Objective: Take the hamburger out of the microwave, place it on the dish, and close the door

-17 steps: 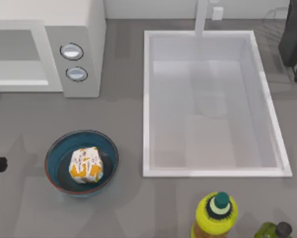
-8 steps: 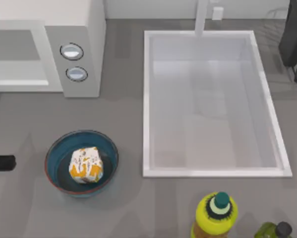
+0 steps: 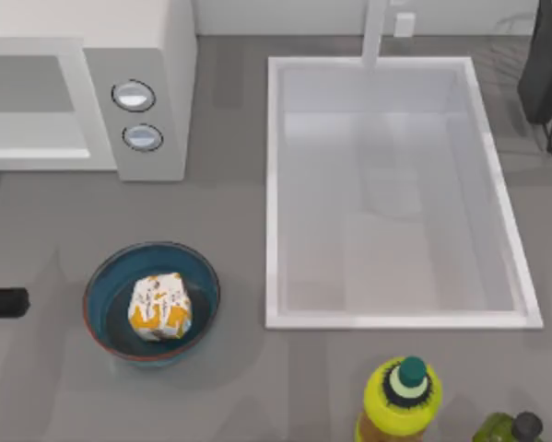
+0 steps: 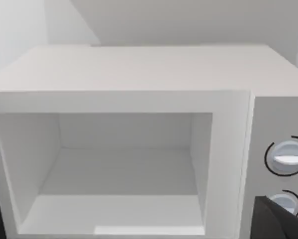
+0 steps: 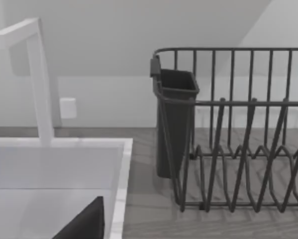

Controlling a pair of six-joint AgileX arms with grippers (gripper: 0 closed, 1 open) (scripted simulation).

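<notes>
The hamburger, wrapped in white paper with orange patches, lies inside the dish, a deep blue bowl on the counter in front of the microwave. In the left wrist view the microwave faces me with its white cavity showing and nothing inside. The door is out of view. A dark end of my left gripper pokes in at the table's left edge, left of the dish and apart from it. A dark part of my right gripper shows near the sink's corner.
A large white sink with a faucet takes up the middle right. A dark dish rack with a cutlery holder stands at the far right. A yellow bottle and a green one stand at the front edge.
The dark end of my left gripper slid a little to the right from the table's left edge, then stopped. The hamburger and dish have not moved.
</notes>
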